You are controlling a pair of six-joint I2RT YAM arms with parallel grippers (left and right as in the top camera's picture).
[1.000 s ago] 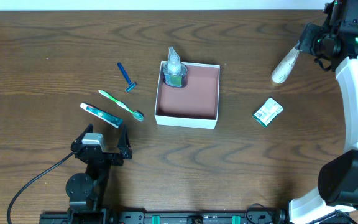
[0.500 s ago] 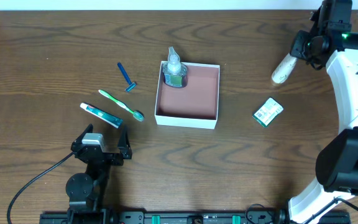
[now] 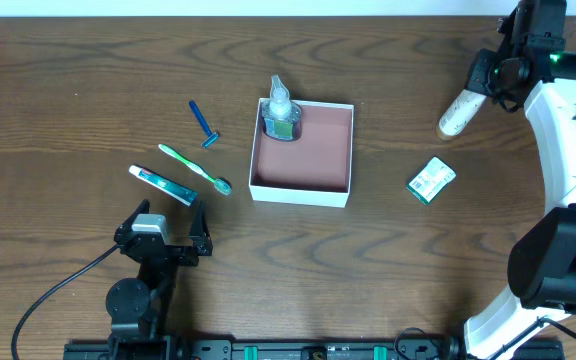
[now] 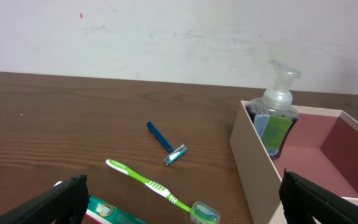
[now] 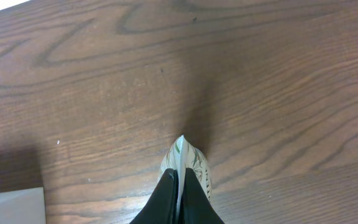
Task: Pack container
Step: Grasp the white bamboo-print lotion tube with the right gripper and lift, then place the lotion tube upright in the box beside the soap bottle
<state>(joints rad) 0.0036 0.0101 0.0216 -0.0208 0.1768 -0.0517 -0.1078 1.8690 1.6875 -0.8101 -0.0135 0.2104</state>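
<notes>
The container (image 3: 300, 190) is a shallow white box with a reddish-brown floor at the table's middle, and its near wall shows in the left wrist view (image 4: 253, 168). A clear soap pump bottle (image 3: 281, 115) (image 4: 275, 121) stands in its far left corner. Far right, my right gripper (image 3: 483, 80) (image 5: 179, 186) is shut on the flat crimped end of a white leaf-patterned tube (image 3: 459, 110) (image 5: 191, 163) that slants down to the wood. My left gripper (image 3: 168, 235) (image 4: 182, 190) is open near the front left, holding nothing.
Left of the box lie a blue razor (image 3: 204, 124) (image 4: 165, 142), a green toothbrush (image 3: 194, 169) (image 4: 154, 185) and a green-white toothpaste tube (image 3: 163, 185) (image 4: 114, 211). A small green-white packet (image 3: 431, 180) lies right of the box, below the held tube.
The right arm shifted slightly and its jaws closed onto the tube's flat end. The left arm and all other items stayed still.
</notes>
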